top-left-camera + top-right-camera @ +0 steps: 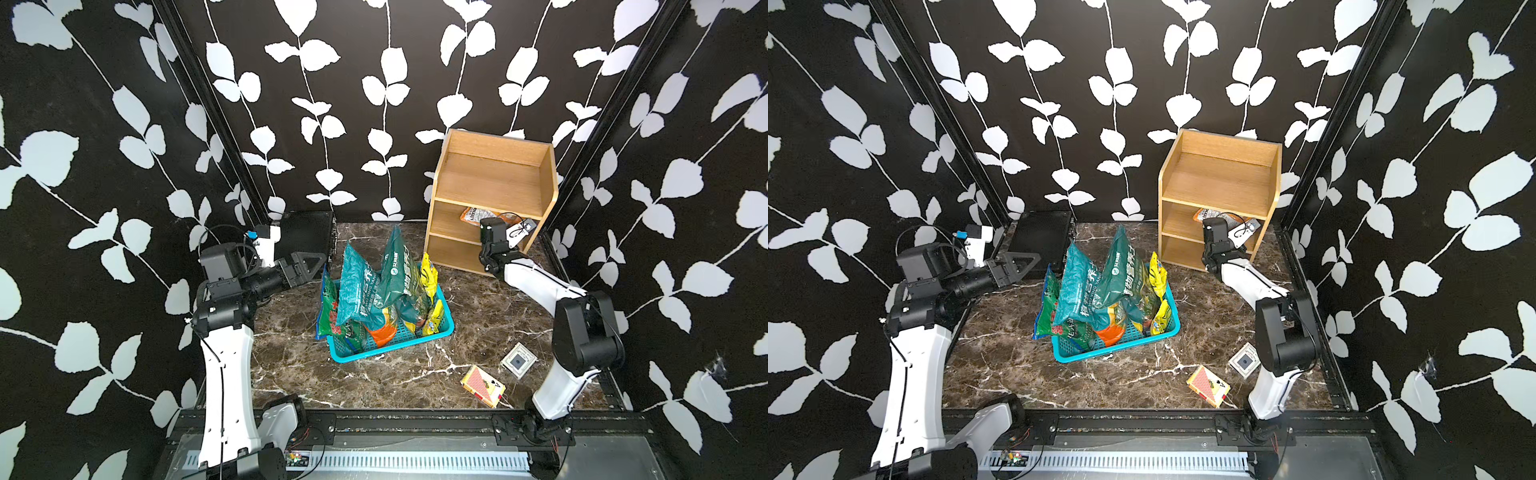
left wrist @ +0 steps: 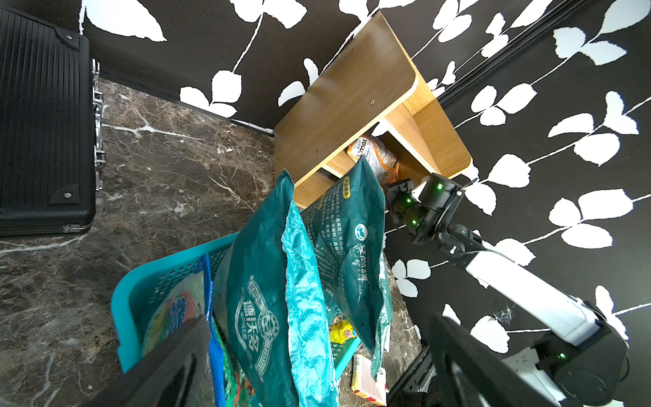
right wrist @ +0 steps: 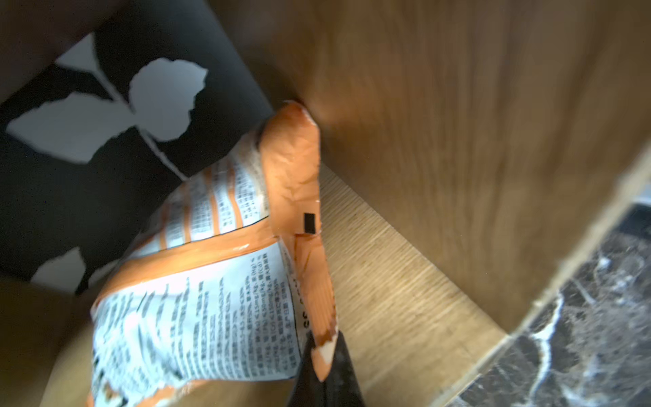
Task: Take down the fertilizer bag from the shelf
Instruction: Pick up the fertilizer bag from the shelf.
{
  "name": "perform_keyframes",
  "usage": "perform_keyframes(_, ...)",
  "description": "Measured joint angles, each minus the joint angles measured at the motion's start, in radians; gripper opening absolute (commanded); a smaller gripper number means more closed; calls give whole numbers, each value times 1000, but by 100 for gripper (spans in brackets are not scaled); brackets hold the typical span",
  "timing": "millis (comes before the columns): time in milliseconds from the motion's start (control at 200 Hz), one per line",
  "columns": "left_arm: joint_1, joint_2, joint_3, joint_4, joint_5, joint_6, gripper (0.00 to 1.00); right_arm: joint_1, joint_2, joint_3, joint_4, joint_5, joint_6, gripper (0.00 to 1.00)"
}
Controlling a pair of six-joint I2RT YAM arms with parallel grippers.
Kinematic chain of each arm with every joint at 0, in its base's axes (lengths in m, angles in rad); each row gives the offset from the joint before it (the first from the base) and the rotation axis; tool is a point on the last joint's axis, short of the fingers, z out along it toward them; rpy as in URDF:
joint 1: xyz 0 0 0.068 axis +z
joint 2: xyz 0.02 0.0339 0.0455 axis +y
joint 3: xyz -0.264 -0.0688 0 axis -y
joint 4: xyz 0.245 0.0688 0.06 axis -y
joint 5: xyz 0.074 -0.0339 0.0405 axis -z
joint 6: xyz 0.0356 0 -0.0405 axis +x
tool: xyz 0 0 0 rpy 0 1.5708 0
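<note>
Fertilizer bag (image 3: 211, 310): orange-and-white pouch lying on middle tier of shelf (image 1: 490, 183), one corner against side panel. Right pincer (image 3: 326, 356) inside tier, jaws clamped on orange sealed seam at bag's corner. Left pincer (image 1: 306, 266) spread wide, empty, beside blue basket (image 1: 399, 347). Bag looks light, soft, crinkly, its film likely slick. Flat seam is best hold; filled body would bulge and slip. Thin corner bite may slide under hard pull.
</note>
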Motion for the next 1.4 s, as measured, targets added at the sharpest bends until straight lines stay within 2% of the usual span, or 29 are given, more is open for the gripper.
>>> perform_keyframes(295,0,2,0,1,6,-2,99,97,-238,-31,-6,-16,-186,0)
perform_keyframes(570,0,3,0,1,8,-5,99,141,-323,-76,-49,0,-283,0)
perform_keyframes(910,0,4,0,1,8,-5,99,261,-470,-116,-84,-11,-385,0)
perform_keyframes(1020,0,4,0,1,8,-5,99,287,-495,-93,-129,-46,-410,0)
perform_keyframes(1210,0,5,0,1,8,-5,99,302,-480,37,-275,-143,-436,0)
perform_keyframes(1400,0,5,0,1,8,-5,99,336,-480,116,-380,-303,-460,0)
